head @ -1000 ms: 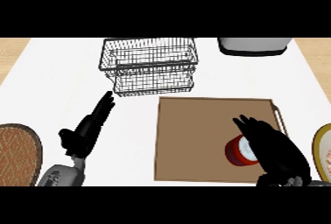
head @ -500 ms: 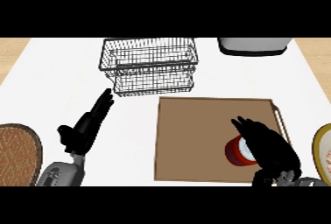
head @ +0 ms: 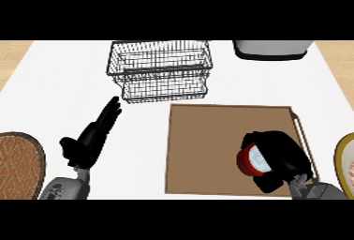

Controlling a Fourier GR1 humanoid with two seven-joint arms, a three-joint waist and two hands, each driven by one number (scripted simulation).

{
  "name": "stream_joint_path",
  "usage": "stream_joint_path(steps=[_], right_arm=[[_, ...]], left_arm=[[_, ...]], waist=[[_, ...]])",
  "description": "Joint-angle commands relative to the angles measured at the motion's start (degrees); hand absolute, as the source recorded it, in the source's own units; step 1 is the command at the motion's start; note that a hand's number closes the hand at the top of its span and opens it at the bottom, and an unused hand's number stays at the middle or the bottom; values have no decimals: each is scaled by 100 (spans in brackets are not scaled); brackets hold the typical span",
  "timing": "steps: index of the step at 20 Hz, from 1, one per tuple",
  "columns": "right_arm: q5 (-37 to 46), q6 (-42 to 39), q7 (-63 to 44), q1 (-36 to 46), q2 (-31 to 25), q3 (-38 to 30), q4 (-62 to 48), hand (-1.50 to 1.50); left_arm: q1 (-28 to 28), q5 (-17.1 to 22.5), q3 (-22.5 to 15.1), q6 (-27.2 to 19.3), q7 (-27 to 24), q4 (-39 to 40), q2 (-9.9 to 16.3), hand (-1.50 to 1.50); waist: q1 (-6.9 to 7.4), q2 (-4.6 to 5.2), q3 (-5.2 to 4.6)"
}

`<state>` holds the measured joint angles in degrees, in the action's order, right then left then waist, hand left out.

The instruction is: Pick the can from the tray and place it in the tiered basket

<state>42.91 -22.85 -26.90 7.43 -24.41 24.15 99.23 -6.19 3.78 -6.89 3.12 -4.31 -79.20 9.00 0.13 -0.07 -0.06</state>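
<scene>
A red can (head: 247, 161) with a pale top stands on the brown tray (head: 207, 140), near the tray's right front. My right hand (head: 280, 157) covers the can from the right, its fingers curled over the top and down the far side, so much of the can is hidden. The wire tiered basket (head: 160, 70) stands at the back of the white counter, left of the tray's far edge. My left hand (head: 93, 133) rests open on the counter left of the tray, fingers straight and pointing toward the basket.
A woven brown plate (head: 17, 161) lies at the front left edge. A grey appliance (head: 271, 48) sits at the back right. Part of a pale plate (head: 344, 157) shows at the right edge.
My right hand's fingers have curled down round the can. The left hand has stayed where it was.
</scene>
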Motion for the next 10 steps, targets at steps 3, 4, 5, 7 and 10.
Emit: stream_joint_path(steps=[3,4,5,7,10], right_arm=[[515,225,250,-350,379,120,300,150],[557,370,783,181,418,-87,-685,150],[541,132,346,-21,575,42,-15,150],[643,-146,124,235,792,-47,20,150],[708,-13,501,176,566,-361,197,150]], left_arm=[[-179,80,346,322,-28,216,105,0],[300,-109,107,205,-320,41,-58,0],[-353,-226,93,-43,-22,327,-292,0],[129,-119,94,128,417,-365,-127,0],[-53,-101,295,212,176,-18,-97,0]], waist=[[-26,3,5],[10,8,6],[-24,6,5],[-1,2,6],[-9,5,5]])
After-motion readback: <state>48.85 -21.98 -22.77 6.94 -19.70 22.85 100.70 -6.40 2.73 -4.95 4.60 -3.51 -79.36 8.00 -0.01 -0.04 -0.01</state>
